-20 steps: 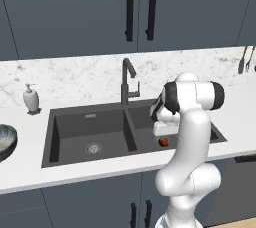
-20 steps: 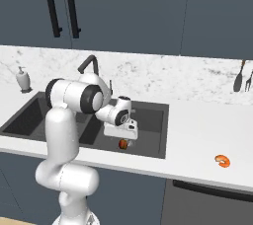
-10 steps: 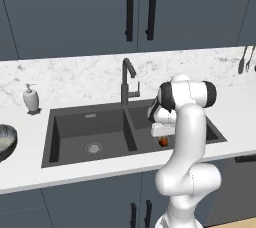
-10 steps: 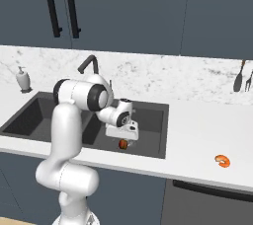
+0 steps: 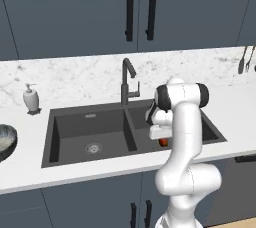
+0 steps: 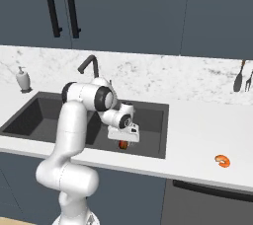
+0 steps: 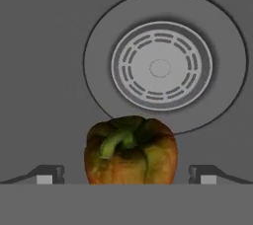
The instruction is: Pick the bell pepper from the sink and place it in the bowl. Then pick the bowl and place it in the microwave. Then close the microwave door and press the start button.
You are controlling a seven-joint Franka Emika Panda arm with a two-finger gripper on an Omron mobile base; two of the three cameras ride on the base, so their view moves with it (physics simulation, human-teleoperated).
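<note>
The bell pepper (image 7: 131, 151), orange-red with a green stem, lies on the floor of the sink's right basin, just beside the round drain (image 7: 161, 65). My gripper (image 7: 126, 173) hangs straight above it, open, with one fingertip on each side of the pepper and a gap between each tip and its skin. From the base views the hand (image 6: 123, 132) is low inside the dark grey sink (image 5: 70, 127), and the pepper (image 6: 123, 144) peeks out red under it (image 5: 163, 142). The bowl (image 5: 5, 141) stands on the counter at the far left, partly cut by the frame edge.
A dark faucet (image 5: 127, 79) rises behind the sink's divider. A soap dispenser (image 5: 31, 98) stands on the marble counter to the left. Utensils (image 6: 243, 78) hang on the wall at the right. A small orange item (image 6: 223, 161) lies on the right counter. Dark cabinets (image 5: 140, 7) are overhead.
The hand has sunk a little lower into the right basin toward the bell pepper. The jaws have stayed wide.
</note>
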